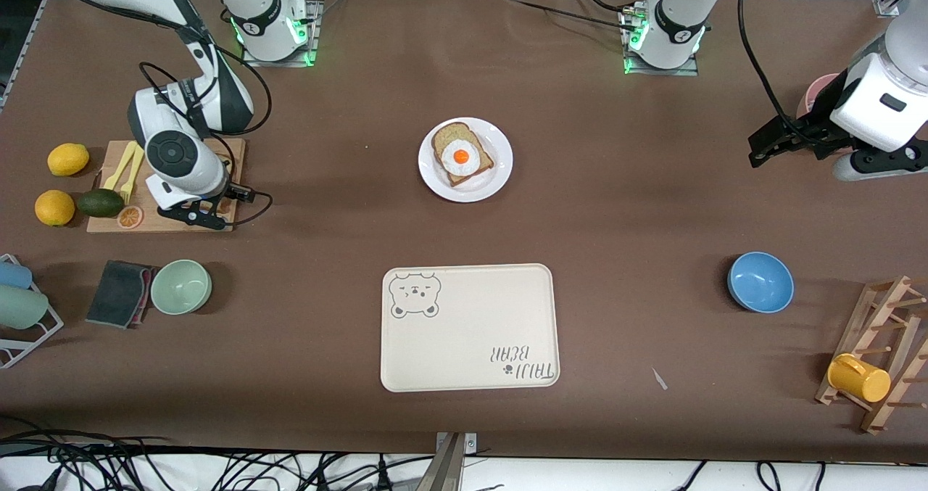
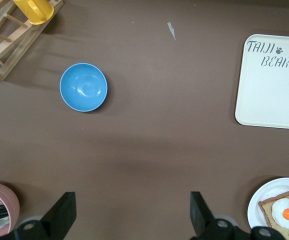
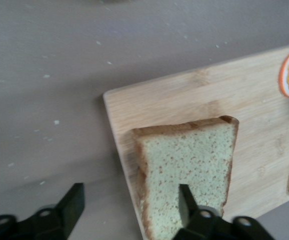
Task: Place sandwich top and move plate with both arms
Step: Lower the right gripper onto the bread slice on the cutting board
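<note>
The sandwich top (image 3: 194,165), a plain speckled bread slice, lies on a wooden cutting board (image 3: 184,95) at the right arm's end of the table. My right gripper (image 3: 130,192) is open just above it, one finger over the bread and the other over the table beside the board's edge. In the front view the right gripper (image 1: 199,214) hides the slice. The white plate (image 1: 500,175) holds a bread slice with a fried egg (image 1: 461,154). My left gripper (image 1: 757,150) is open and empty, up over the left arm's end of the table; the plate (image 2: 264,190) shows in its view.
The cream bear tray (image 1: 471,331) lies nearer the front camera than the plate. A blue bowl (image 1: 760,281), a mug rack (image 1: 881,346) with a yellow mug (image 1: 859,377) and a pink cup (image 1: 815,96) stand at the left arm's end. A green bowl (image 1: 181,286), dark cloth (image 1: 119,293), lemons and avocado (image 1: 100,202) are by the board.
</note>
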